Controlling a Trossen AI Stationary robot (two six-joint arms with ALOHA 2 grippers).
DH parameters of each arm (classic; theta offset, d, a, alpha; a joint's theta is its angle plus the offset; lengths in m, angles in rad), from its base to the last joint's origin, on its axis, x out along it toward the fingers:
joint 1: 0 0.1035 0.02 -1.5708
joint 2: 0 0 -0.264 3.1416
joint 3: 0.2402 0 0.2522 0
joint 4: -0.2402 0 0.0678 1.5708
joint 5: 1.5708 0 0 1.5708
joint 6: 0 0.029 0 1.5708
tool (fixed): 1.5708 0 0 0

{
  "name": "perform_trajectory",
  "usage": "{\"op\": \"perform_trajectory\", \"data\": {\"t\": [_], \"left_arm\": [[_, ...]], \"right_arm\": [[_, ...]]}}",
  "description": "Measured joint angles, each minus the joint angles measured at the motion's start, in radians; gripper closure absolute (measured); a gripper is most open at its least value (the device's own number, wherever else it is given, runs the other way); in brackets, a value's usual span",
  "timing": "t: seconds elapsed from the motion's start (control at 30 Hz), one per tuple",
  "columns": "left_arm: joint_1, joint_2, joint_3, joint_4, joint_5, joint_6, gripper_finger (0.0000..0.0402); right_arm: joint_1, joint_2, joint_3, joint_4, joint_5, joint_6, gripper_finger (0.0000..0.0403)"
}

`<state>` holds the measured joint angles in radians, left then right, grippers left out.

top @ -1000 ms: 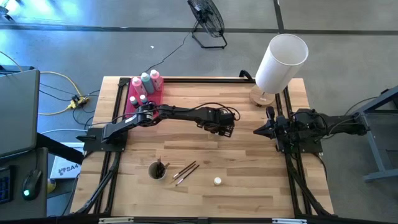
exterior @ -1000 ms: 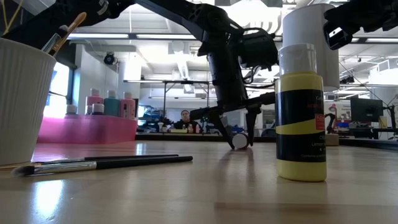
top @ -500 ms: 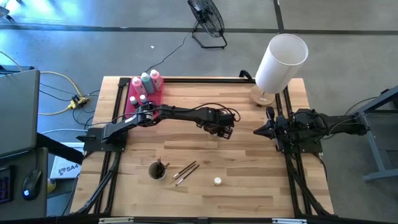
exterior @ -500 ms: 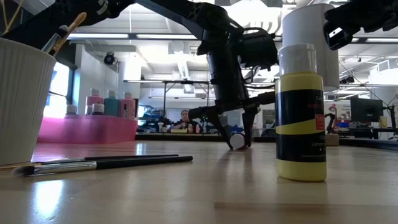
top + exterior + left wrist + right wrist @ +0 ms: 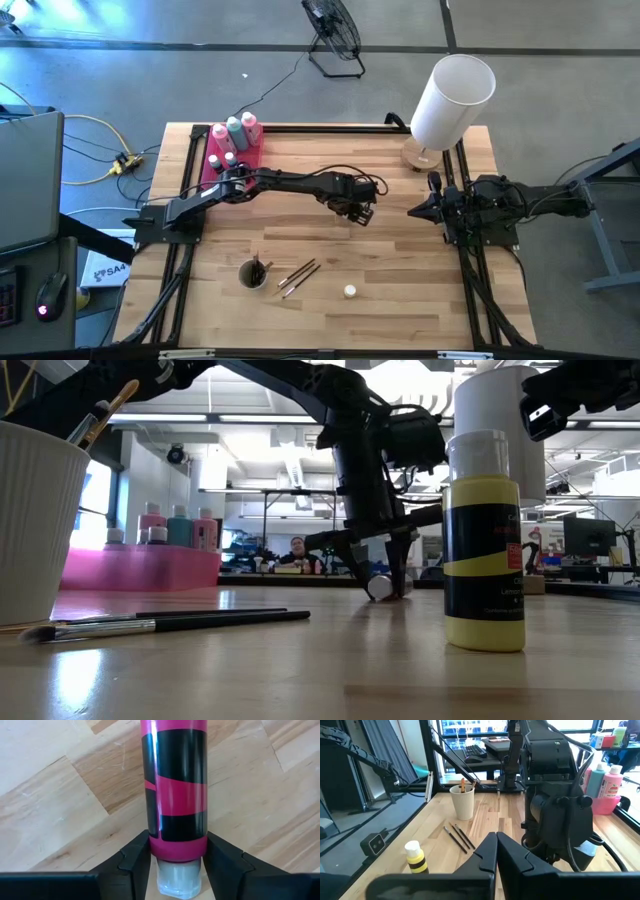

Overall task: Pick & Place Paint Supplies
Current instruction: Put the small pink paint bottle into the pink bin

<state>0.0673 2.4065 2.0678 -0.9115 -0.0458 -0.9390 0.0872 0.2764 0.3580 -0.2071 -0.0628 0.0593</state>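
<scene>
A pink-and-black squeeze bottle (image 5: 175, 790) lies on its side on the wooden table at mid-table. Its white cap (image 5: 179, 879) points toward my left gripper's wrist. My left gripper (image 5: 358, 213) stands over it, shut on the bottle's cap end. My right gripper (image 5: 412, 211) waits shut at the table's right edge, holding nothing. A yellow-and-black bottle (image 5: 484, 540) stands upright near the front edge. Three loose brushes (image 5: 298, 277) lie beside a white cup (image 5: 253, 273) that holds more brushes. My left gripper pinches the bottle's body just above the cap (image 5: 176, 847) between its two fingers (image 5: 137, 855), one on each long side. The fingers come steeply from above and lie across the bottle. The bottle lies on its side on the table (image 5: 380, 588).
A pink tray (image 5: 218, 168) at the far left holds upright pink and teal bottles (image 5: 233, 130) and small pots. A big white lampshade (image 5: 452, 100) stands at the far right corner. Bare wood lies between the left gripper and the cup.
My left gripper has stayed in place, rolled a little about its own axis, and narrowed its fingers onto the lying bottle. The bottle's cap has shifted slightly on the table between the fingers.
</scene>
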Motion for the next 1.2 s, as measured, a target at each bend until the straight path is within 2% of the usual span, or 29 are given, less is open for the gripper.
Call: {"op": "perform_trajectory", "data": {"t": [0.17,0.53,0.7,1.03,1.2], "left_arm": [[0.001,0.001,0.012,-0.021,0.009,0.004,0.025],[0.041,0.009,0.158,-0.271,0.0,0.105,0.0251],[0.067,0.006,0.188,-0.358,-0.004,0.136,0.0251],[0.098,0.004,0.208,-0.479,0.122,0.234,0.0251],[0.097,0.004,0.208,-0.483,0.262,0.303,0.0251]], "right_arm": [[0.0,0.0,0.0,0.0,0.0,0.0,0.0401],[0.0,0.0,0.0,-0.006,0.0,-0.003,0.0401],[0.0,0.0,0.0,-0.007,0.0,-0.003,0.0401],[0.0,0.0,0.0,-0.014,0.0,-0.003,0.0401],[0.0,0.015,0.0,-0.024,0.004,-0.012,0.0401]]}}
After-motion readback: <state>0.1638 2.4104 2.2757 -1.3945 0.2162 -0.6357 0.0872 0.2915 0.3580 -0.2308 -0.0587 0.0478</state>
